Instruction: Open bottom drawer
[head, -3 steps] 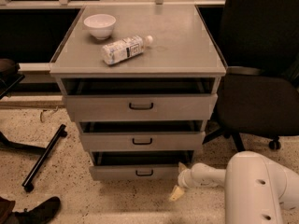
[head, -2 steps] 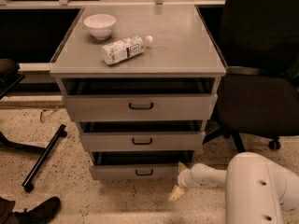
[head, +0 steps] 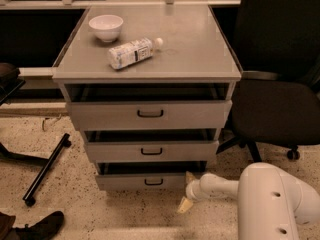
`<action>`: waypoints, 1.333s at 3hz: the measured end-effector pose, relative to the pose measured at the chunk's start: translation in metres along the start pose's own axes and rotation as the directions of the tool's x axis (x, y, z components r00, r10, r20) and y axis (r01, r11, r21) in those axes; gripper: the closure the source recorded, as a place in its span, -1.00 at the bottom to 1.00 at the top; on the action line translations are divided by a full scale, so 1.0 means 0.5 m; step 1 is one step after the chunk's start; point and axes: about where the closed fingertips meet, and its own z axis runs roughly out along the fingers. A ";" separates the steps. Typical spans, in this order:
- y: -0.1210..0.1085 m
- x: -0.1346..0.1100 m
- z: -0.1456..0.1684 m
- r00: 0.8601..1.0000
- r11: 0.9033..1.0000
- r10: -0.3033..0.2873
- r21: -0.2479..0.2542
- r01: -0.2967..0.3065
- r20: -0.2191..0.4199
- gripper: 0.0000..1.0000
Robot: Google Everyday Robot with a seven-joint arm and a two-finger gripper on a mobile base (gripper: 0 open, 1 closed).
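The grey cabinet [head: 150, 64] has three drawer fronts. The bottom drawer [head: 125, 182] is the narrowest and lowest, with a small black loop handle [head: 153, 182] at its centre and a dark gap above its front. My gripper [head: 187, 190] hangs low over the floor at the drawer's right end, on a white arm [head: 270, 204] coming in from the lower right. It is open. One tan fingertip [head: 190, 176] is by the drawer's right corner and the other [head: 184, 205] is lower, near the floor. The gripper is well right of the handle.
A white bowl [head: 106, 27] and a lying plastic bottle [head: 132, 53] rest on the cabinet top. A black office chair [head: 275, 104] stands close on the right. A black chair leg with a caster [head: 45, 169] lies on the speckled floor at the left.
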 end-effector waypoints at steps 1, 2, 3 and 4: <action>-0.003 -0.014 0.012 1.000 1.000 -0.026 0.000 0.026 0.010 -1.00; -0.014 -0.064 0.046 0.992 0.992 -0.122 0.028 0.121 0.034 -1.00; -0.026 -0.111 0.078 0.978 0.978 -0.204 0.055 0.201 0.053 -1.00; -0.042 -0.157 0.093 0.959 0.958 -0.276 0.096 0.270 0.063 -1.00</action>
